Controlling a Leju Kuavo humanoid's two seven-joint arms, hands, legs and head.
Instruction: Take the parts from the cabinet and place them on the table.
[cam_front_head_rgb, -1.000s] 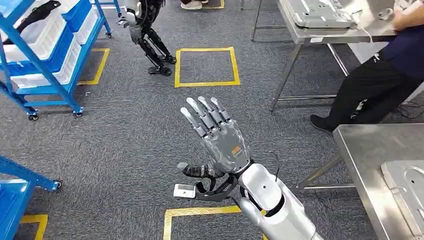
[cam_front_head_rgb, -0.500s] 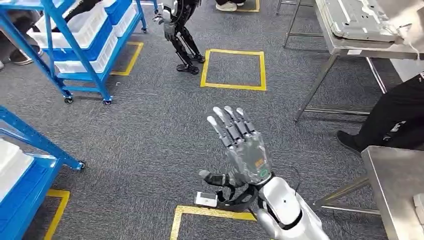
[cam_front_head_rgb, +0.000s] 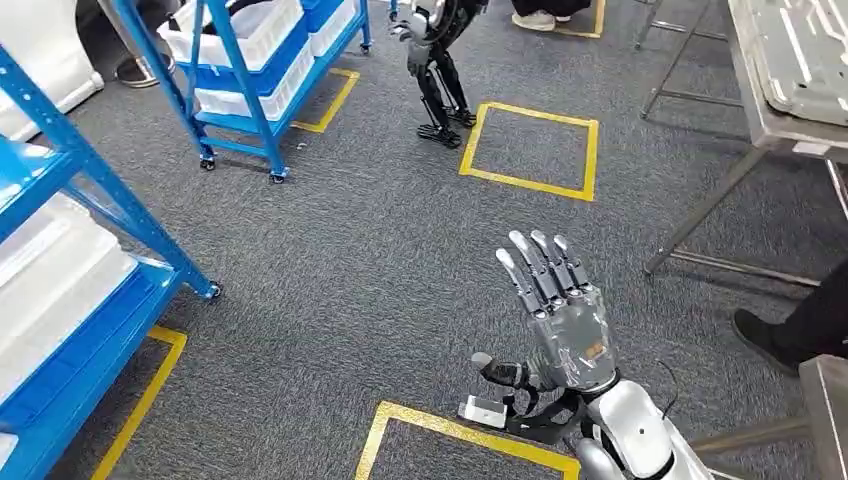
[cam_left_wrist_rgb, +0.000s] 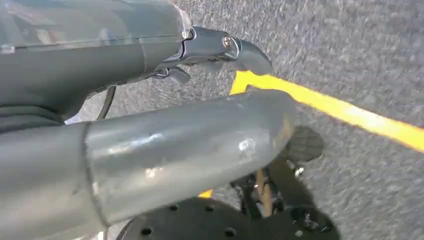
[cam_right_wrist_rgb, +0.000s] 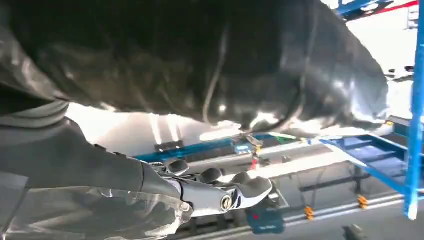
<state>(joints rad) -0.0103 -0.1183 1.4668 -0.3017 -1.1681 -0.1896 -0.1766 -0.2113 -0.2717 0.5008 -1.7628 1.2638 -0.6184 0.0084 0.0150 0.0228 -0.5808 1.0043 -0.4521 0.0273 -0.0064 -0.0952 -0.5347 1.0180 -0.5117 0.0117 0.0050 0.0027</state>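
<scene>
My right hand (cam_front_head_rgb: 560, 320) is raised in front of me over the grey carpet, fingers stretched apart and holding nothing. Its thumb (cam_right_wrist_rgb: 240, 192) juts out wrapped in black in the right wrist view, with blue shelving behind it. A blue cabinet (cam_front_head_rgb: 90, 200) with white bins (cam_front_head_rgb: 50, 280) stands close at my left. At the far right, a steel table (cam_front_head_rgb: 790, 130) carries a flat grey metal part (cam_front_head_rgb: 810, 50). In the left wrist view my left hand (cam_left_wrist_rgb: 220, 50) hangs low over the floor with its thumb out and nothing in it.
A second blue rack (cam_front_head_rgb: 250, 90) on castors stands farther back on the left. Another robot (cam_front_head_rgb: 435, 60) stands beside a yellow floor square (cam_front_head_rgb: 530, 150). A person's shoe (cam_front_head_rgb: 770, 335) and another table's corner (cam_front_head_rgb: 825, 390) are at my right. A yellow line (cam_front_head_rgb: 450, 425) lies near my feet.
The camera has turned left: the tables slid off to the right and the near blue cabinet came in on the left. My right hand stays raised and spread.
</scene>
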